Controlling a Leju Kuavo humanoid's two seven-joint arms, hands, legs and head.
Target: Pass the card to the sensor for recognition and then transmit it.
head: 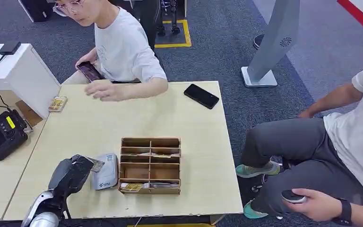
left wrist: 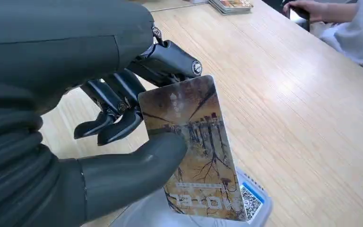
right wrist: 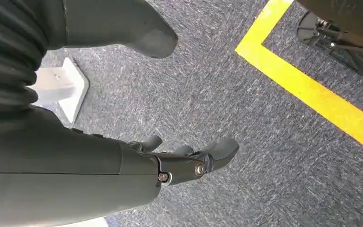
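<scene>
My left hand (head: 72, 173) pinches a brown patterned card (left wrist: 194, 146) between thumb and fingers. It holds the card just over the small grey-white sensor (head: 105, 172), whose edge with a QR code (left wrist: 251, 202) peeks out under the card. The card's tip (head: 96, 164) shows at the hand in the head view. The sensor sits on the wooden table (head: 99, 125), left of a wooden divided box (head: 150, 165). My right hand (right wrist: 189, 158) hangs over grey carpet, fingers apart, holding nothing.
A person sits at the table's far side with a hand (head: 105, 90) over it and a phone (head: 89, 71). A black phone (head: 201, 96) and a card stack (head: 57, 103) lie on the table. Another seated person (head: 331, 156) is at the right. A black device (head: 2, 134) stands left.
</scene>
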